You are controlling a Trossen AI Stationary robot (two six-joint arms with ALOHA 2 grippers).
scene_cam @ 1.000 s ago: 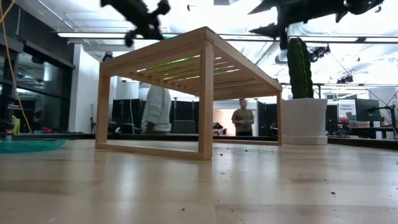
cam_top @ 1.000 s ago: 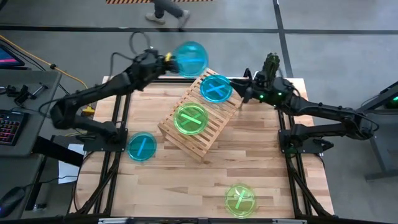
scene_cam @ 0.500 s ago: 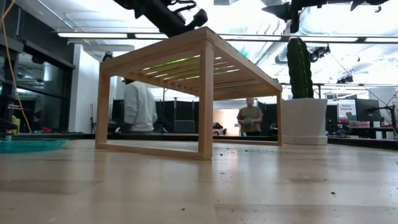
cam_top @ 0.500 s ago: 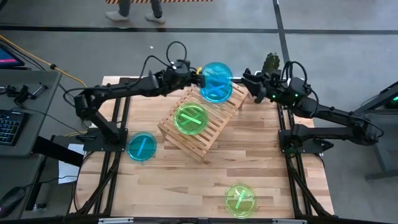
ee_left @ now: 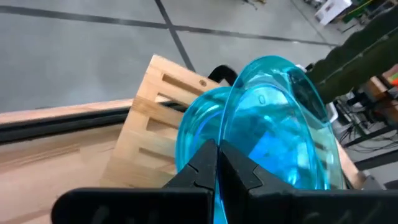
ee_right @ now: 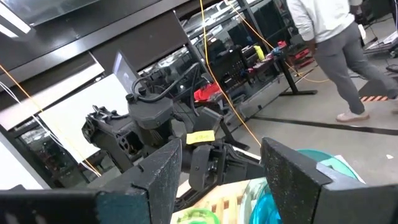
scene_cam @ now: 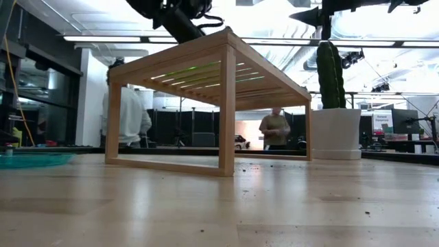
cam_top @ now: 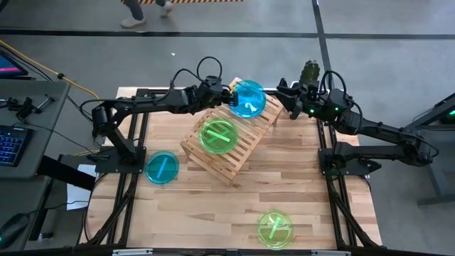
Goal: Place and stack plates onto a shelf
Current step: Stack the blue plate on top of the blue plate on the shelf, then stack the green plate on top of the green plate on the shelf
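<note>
A teal plate (cam_top: pixel 248 97) is clamped edge-on by the left gripper (cam_top: pixel 231 96) above the shelf (cam_top: pixel 226 146); the right gripper (cam_top: pixel 283 93) fingers are partly open, empty.

Wooden table (cam_top: pixel 298 185) carrying a slatted shelf (cam_top: pixel 242 146), a teal plate (cam_top: pixel 162 168), a green plate (cam_top: pixel 274 229) and a potted cactus (cam_top: pixel 311 72).

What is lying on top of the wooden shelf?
On the shelf: a green plate and a blue plate. The left end effector holds another blue plate above it, covering most.
</note>
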